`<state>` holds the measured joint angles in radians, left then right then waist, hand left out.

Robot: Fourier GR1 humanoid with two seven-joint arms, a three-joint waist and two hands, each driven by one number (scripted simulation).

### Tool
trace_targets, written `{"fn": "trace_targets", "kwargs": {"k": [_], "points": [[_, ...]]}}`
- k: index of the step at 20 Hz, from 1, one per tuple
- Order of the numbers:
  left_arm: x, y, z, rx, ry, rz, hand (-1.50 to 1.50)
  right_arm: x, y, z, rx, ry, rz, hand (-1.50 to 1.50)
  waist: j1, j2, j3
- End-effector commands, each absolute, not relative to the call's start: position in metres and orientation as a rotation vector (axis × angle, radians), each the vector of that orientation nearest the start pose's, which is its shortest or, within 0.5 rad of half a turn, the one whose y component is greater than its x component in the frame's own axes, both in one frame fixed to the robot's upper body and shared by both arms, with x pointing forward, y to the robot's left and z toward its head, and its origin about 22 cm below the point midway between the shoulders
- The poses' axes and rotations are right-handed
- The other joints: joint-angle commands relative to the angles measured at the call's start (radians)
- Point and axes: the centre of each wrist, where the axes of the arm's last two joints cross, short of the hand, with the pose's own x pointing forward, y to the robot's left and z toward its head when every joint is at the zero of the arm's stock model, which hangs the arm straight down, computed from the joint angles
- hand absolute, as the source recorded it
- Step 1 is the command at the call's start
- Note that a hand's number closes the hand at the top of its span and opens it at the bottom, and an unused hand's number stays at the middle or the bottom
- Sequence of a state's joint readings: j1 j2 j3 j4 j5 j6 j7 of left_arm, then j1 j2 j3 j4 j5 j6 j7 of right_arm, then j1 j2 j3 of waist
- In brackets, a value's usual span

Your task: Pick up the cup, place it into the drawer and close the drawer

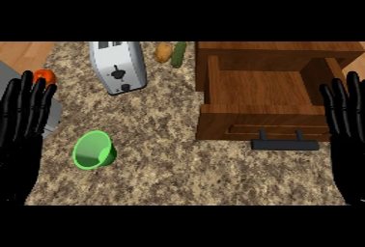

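Observation:
A green cup point(93, 150) stands upright on the speckled counter point(178, 164), at the lower left. The wooden drawer point(260, 89) stands pulled open at the upper right, nothing inside it, with a black handle point(284, 144) on its front. My left hand point(21, 125) rests open at the left edge, fingers up, just left of the cup and apart from it. At the right edge my right hand point(345, 130) rests open too, fingers up, beside the drawer's right front corner.
A silver toaster point(118, 66) lies at the back of the counter. A potato point(163, 52) and a green cucumber point(178, 54) sit between it and the drawer. An orange fruit point(44, 75) shows above my left hand, by a grey rim point(53, 116).

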<state>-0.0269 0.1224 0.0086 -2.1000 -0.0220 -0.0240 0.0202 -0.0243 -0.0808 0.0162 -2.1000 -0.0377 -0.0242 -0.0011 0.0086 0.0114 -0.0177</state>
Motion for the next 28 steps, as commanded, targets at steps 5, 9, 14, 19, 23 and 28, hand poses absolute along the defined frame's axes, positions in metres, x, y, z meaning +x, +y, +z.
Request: {"fn": "trace_targets", "kwargs": {"k": [5, 9, 14, 19, 23, 28], "points": [[0.205, 0.278, 0.130, -0.375, -2.090, -0.379, -1.50, 0.203, -0.234, 0.130, -0.043, -2.121, 0.115, -1.50, -0.008, -0.015, 0.015], [0.212, 0.298, 0.098, -0.513, -1.846, -0.173, -1.50, 0.224, -0.227, 0.120, 0.046, -1.968, 0.243, -1.50, 0.007, -0.006, 0.016], [0.217, 0.339, 0.073, -0.523, -1.817, -0.165, -1.50, 0.227, -0.254, 0.118, 0.072, -1.940, 0.258, -1.50, -0.008, -0.011, 0.017], [0.254, 0.362, 0.045, -0.418, -1.752, -0.181, -1.50, 0.243, -0.255, 0.120, 0.060, -1.957, 0.265, -1.50, -0.016, -0.009, 0.017], [0.265, 0.345, 0.019, -0.417, -1.705, -0.203, -1.50, 0.261, -0.241, 0.127, 0.074, -1.967, 0.258, -1.50, -0.013, -0.009, 0.017], [0.265, 0.366, -0.012, -0.359, -1.676, -0.177, -1.50, 0.269, -0.242, 0.110, 0.070, -1.989, 0.249, -1.50, -0.011, -0.009, 0.017]]}}
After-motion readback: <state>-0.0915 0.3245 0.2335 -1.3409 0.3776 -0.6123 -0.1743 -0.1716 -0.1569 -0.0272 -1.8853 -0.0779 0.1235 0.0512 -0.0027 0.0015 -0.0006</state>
